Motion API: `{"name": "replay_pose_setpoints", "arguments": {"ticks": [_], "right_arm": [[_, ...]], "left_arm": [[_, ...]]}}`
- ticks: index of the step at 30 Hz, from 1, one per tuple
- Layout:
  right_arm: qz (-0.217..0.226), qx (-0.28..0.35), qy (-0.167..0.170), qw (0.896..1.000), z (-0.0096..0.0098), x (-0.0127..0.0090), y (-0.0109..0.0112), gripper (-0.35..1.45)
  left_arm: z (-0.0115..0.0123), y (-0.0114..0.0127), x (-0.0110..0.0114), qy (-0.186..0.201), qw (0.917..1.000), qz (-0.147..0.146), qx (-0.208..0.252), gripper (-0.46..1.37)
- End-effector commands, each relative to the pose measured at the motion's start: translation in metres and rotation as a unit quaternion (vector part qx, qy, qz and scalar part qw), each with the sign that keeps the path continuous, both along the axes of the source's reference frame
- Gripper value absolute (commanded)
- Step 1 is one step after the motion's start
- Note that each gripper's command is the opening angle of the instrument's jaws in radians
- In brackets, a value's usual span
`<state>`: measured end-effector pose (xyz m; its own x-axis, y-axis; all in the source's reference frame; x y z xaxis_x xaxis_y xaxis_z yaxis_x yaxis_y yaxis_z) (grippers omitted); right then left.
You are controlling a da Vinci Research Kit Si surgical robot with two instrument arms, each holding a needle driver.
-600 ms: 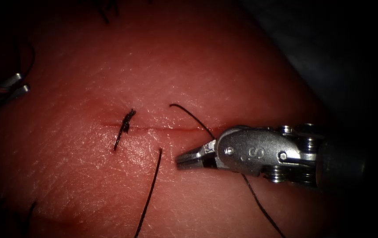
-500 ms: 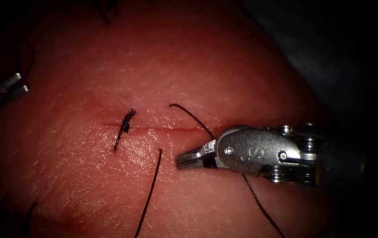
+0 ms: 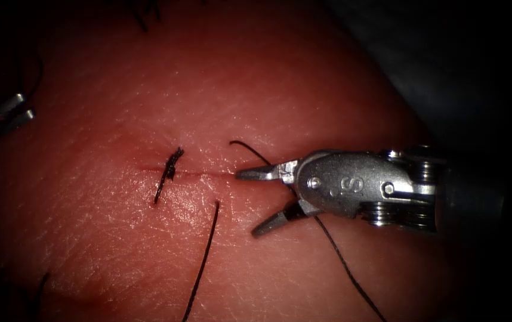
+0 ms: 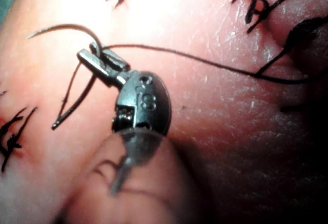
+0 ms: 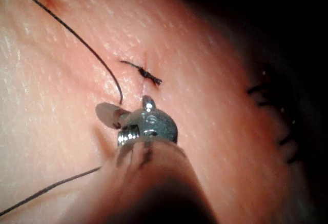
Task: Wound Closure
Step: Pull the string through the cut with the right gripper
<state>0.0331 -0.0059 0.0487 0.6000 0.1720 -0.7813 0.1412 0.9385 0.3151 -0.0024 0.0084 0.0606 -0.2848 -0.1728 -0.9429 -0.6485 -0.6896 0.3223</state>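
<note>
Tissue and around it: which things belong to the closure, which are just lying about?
Job: cut; left tool, jaws shut on the needle, apparently near its middle, not in the tissue, left of the cut; thread trailing from it; right tool, jaws open, holding nothing.
Lying about: cut thread end below the cut; older stitches.

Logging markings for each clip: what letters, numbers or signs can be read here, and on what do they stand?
"S": stamped on the right pincer, on its metal wrist body, endoscope view.
Stamped characters on the left pincer, on its wrist body, left wrist view: too blurred to read for certain.
Nothing written on the tissue.
</note>
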Motion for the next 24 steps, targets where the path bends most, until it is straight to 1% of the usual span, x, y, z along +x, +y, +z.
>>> {"name": "replay_pose_setpoints", "arguments": {"ticks": [1,4,8,15,21,24], "right_arm": [[0.007,0.005,0.001,1.0,0.0002,0.0001,-0.0001,1.0],[0.017,0.014,0.007,1.0,0.0004,0.0003,-0.0003,0.94],[0.038,0.019,0.034,0.999,0.0005,0.0003,-0.0004,0.92],[0.054,0.018,0.057,0.997,0.0007,0.0011,-0.0007,0.91],[0.06,0.015,0.061,0.996,0.0012,0.0031,-0.0015,0.87],[0.064,0.013,0.06,0.996,0.0015,0.0037,-0.0016,0.83]], "left_arm": [[0.0,0.0,0.0,0.0,1.0,0.001,-0.001,-0.35],[0.0,0.0001,-0.0001,-0.001,1.0,0.0,-0.001,-0.35],[0.0,0.0001,-0.0002,-0.001,1.0,0.0,-0.001,-0.35],[0.0001,0.0,-0.0001,0.001,1.0,0.001,-0.004,-0.35],[0.0002,-0.0003,-0.0001,0.001,1.0,0.001,-0.005,-0.35],[0.0002,-0.0003,-0.0001,0.001,1.0,0.001,-0.005,-0.35]]}}
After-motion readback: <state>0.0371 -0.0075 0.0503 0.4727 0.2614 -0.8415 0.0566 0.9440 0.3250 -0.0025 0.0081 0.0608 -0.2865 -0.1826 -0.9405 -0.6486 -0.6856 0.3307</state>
